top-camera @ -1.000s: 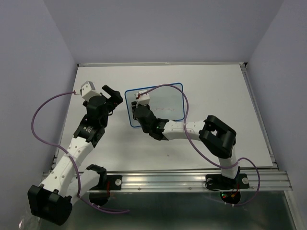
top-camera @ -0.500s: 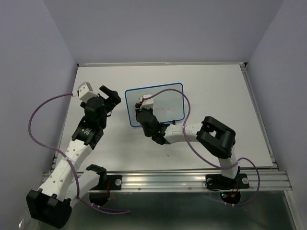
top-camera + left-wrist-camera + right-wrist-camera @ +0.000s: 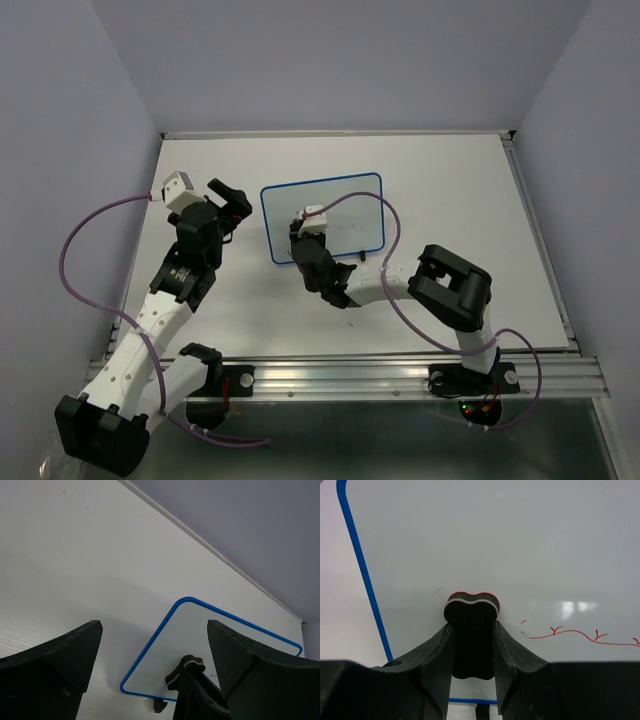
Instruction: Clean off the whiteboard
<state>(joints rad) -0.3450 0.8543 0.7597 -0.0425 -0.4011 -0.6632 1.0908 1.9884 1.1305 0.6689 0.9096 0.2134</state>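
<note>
My right pincer (image 3: 471, 630) is nearly closed, clamped on a black eraser (image 3: 471, 610) set against the whiteboard (image 3: 495, 540) near its left frame. A red scribble (image 3: 570, 632) runs just to the eraser's right. The whiteboard lies flat on the bench (image 3: 450, 190), nearer the far edge, left of centre. My left pincer (image 3: 152, 627) hangs wide open and empty beside the whiteboard's left edge.
</note>
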